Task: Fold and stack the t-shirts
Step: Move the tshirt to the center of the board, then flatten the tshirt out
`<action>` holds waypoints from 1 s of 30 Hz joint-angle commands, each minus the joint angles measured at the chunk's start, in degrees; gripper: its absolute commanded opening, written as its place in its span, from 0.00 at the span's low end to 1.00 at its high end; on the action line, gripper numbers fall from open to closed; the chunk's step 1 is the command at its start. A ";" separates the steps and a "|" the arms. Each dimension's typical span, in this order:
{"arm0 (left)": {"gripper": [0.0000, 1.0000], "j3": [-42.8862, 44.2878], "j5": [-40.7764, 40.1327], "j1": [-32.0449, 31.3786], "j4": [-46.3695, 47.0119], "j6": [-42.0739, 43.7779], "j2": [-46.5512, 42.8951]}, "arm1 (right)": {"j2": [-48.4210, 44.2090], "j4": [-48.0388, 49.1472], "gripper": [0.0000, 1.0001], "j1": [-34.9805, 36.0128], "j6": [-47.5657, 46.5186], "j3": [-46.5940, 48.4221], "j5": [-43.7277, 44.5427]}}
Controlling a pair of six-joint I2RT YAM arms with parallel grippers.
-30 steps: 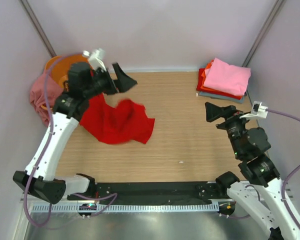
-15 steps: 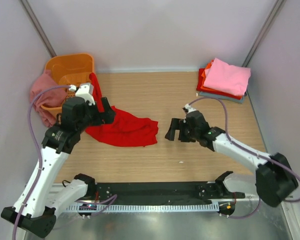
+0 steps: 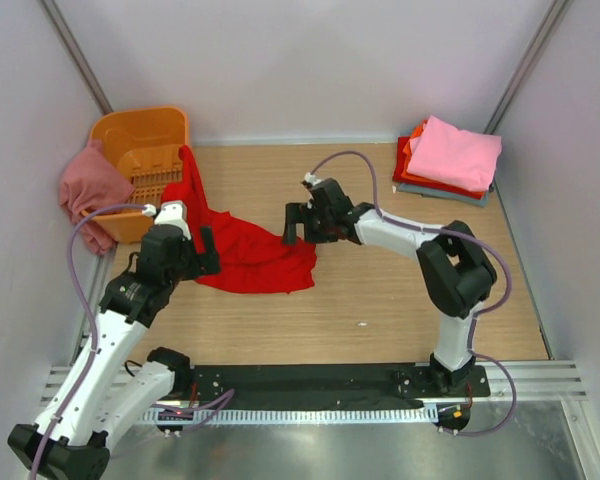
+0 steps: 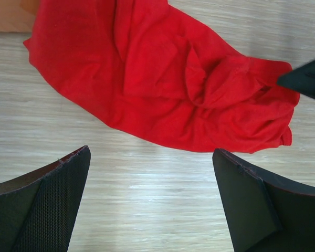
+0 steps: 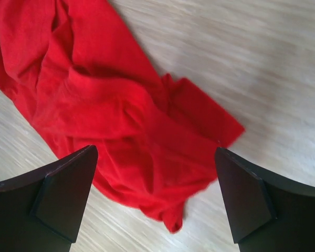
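Step in hand: getting the red t-shirt laid out for folding. No fold made yet, it is a crumpled heap.

Where: on the bench, toward 9 o'clock from the bench middle in the top view. Its far end climbs onto the rim of the orange basket.

Axis: the long axis runs roughly from 10 o'clock at the basket to 4 o'clock, where the wide bunched end lies flat on the wood. Can't tell neck from hem, too wrinkled.

Left jaws: wide open, nothing between them, hanging over bare bench just off the shirt's 7 o'clock edge.

Right jaws: wide open, empty, above the shirt's 3 o'clock end. The wrist view shows cloth below and between them, no contact seen.

Done pile: stack of folded shirts at 2 o'clock, pink on top. A dusty rose shirt hangs off the basket at 9 o'clock, waiting.

Next, my guess: the right jaws drop onto a cloth edge and pinch. Then they alone pull to the back right to drag the end off the basket and flatten the shirt.
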 commanded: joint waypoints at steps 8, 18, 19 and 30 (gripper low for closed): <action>1.00 1.32 -1.97 0.12 2.73 0.43 0.55 | 11.15 -7.29 0.82 2.40 -5.14 15.84 2.77; 1.00 1.41 -2.41 0.12 2.91 0.44 1.16 | 7.31 -13.68 0.01 2.84 -8.55 19.70 7.94; 1.00 1.41 -2.50 0.04 2.82 0.52 1.16 | 5.64 -15.10 0.01 2.84 -9.35 21.71 9.69; 1.00 1.41 -3.38 0.04 2.56 0.00 -0.15 | -32.06 -32.77 0.01 2.76 -14.89 17.44 39.21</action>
